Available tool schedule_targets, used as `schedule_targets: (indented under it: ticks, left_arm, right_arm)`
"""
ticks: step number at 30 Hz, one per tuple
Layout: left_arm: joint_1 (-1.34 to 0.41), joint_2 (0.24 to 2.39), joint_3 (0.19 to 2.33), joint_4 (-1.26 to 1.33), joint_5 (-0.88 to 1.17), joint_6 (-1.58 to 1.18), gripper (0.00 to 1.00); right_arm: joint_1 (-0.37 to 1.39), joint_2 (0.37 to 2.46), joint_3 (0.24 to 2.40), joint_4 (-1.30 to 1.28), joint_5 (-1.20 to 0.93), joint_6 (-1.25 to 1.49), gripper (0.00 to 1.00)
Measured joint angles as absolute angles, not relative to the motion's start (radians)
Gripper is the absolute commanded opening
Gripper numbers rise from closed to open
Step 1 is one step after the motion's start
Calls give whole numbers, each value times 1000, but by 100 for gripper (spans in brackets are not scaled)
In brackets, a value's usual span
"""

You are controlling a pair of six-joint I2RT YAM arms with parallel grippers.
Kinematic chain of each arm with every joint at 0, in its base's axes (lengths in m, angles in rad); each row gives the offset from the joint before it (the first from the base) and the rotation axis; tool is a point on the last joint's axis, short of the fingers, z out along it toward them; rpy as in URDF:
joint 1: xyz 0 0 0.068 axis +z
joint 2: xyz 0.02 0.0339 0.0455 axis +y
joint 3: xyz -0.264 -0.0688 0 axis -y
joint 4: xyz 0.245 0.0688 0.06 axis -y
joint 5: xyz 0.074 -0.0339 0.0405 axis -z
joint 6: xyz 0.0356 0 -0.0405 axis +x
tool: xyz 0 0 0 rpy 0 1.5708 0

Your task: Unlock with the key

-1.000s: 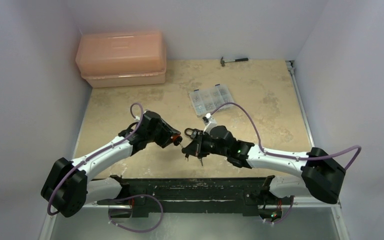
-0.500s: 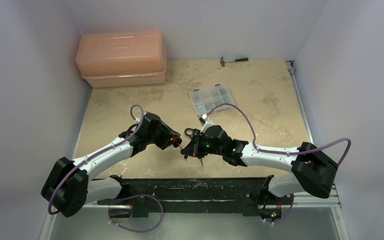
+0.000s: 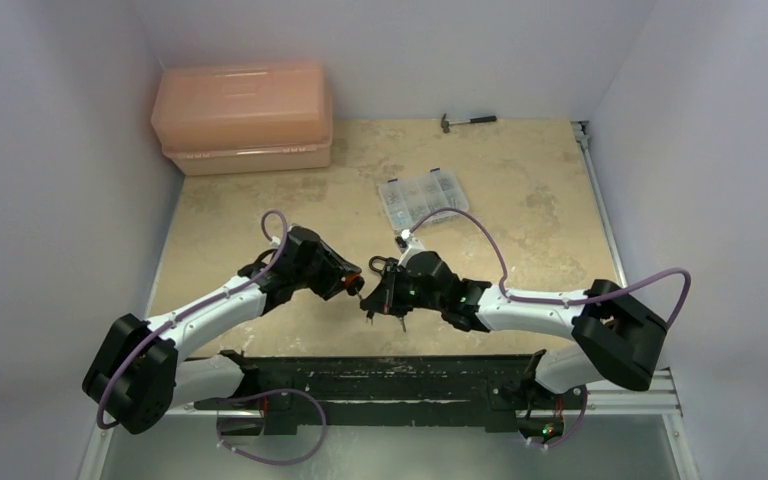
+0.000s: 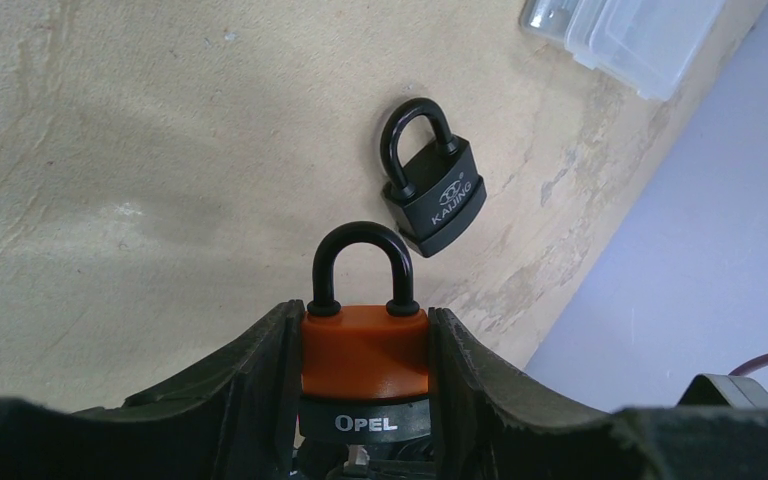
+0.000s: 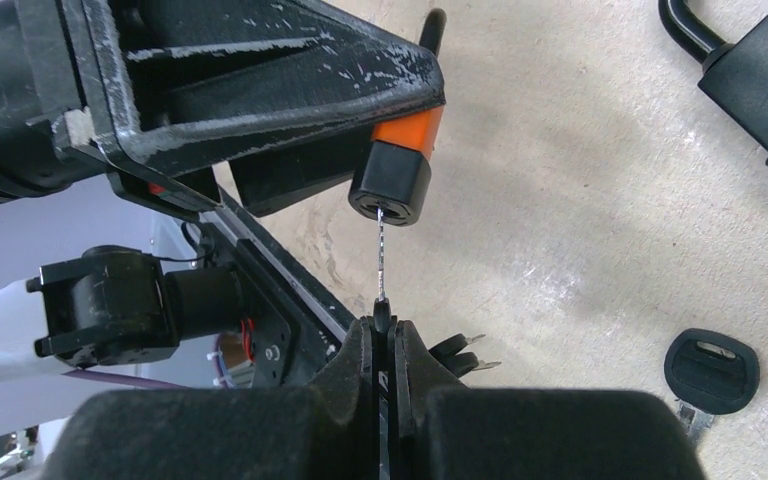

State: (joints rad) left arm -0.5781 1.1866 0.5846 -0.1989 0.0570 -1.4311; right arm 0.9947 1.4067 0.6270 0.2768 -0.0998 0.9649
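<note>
My left gripper [image 4: 365,312] is shut on an orange padlock [image 4: 364,350] with a black base marked OPEL, its shackle pointing away and closed. In the right wrist view the padlock's black base [image 5: 391,185] faces my right gripper [image 5: 384,328]. That gripper is shut on the key's black head [image 5: 381,318]. The thin blade [image 5: 380,255] points straight at the keyhole and its tip touches or just enters it. In the top view both grippers meet mid-table, left [image 3: 355,284] and right [image 3: 374,296].
A black KAIJING padlock [image 4: 432,195] lies on the table just beyond, and shows in the right wrist view [image 5: 760,80]. A spare black-headed key [image 5: 710,372] lies to the right. Two more key heads [image 5: 460,352] show beside my right fingers. Clear organiser box [image 3: 420,198], orange toolbox [image 3: 243,115], hammer [image 3: 468,120].
My right arm has shifted left, keeping the key close to the padlock. The left arm has barely moved.
</note>
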Motion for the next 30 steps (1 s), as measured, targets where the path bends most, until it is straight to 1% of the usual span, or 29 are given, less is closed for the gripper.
schedule_targets:
  ticks: [30]
  left_arm:
    - [-578,1192,565,-181,66,-1444,0]
  right_arm:
    - [995,1423,638,277,-100,965,0]
